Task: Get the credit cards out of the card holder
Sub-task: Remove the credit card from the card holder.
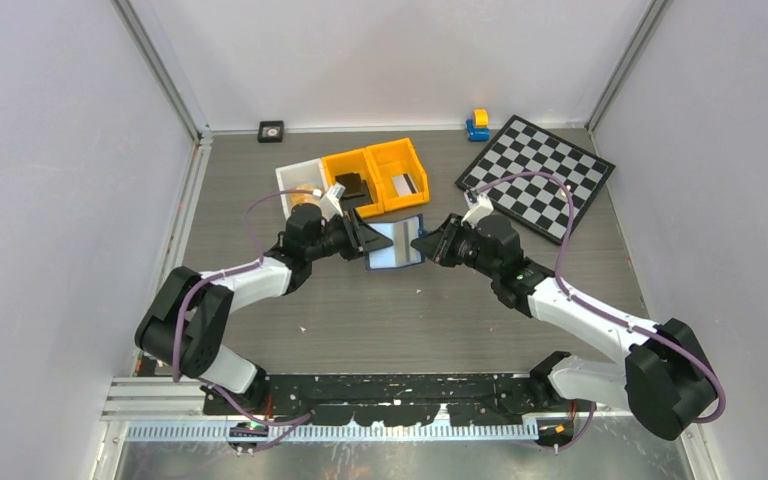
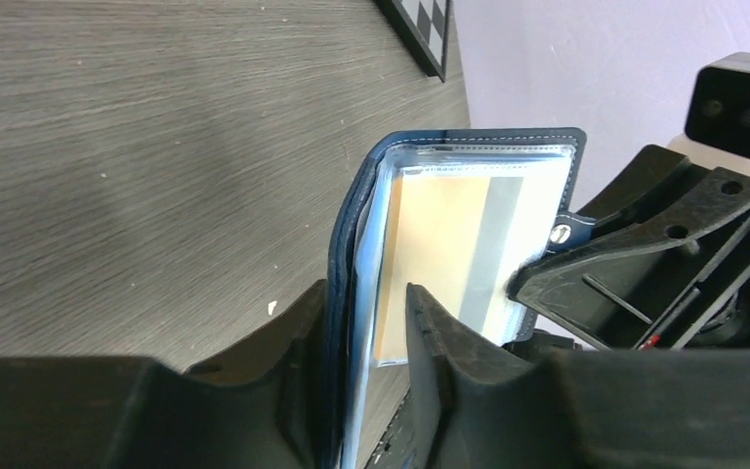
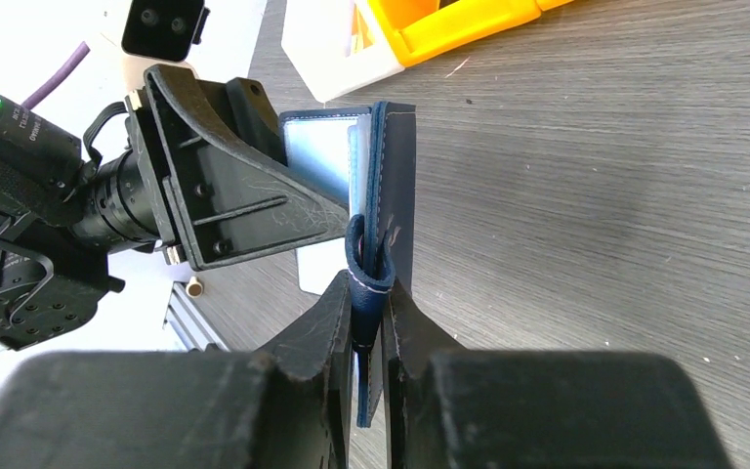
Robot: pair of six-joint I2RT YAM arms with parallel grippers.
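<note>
The navy card holder [image 1: 396,243] hangs open above the table between both grippers. In the left wrist view its cover [image 2: 350,230] stands on edge, and a tan credit card [image 2: 439,244] with a grey stripe sits in a clear pocket. My left gripper [image 2: 364,293] is open around the holder's cover and a blue-grey leaf; one finger [image 2: 298,332] lies against the cover, the other [image 2: 430,337] stands apart from the leaf. My right gripper [image 3: 366,283] is shut on the holder's [image 3: 400,166] snap tab and cover edge.
Two orange bins [image 1: 375,175] and a white bin [image 1: 298,180] stand just behind the holder; a black block [image 1: 351,186] lies in one orange bin. A checkerboard [image 1: 538,175] lies at the back right, a blue-and-yellow toy [image 1: 477,124] just left of its back corner. Walls close in both sides.
</note>
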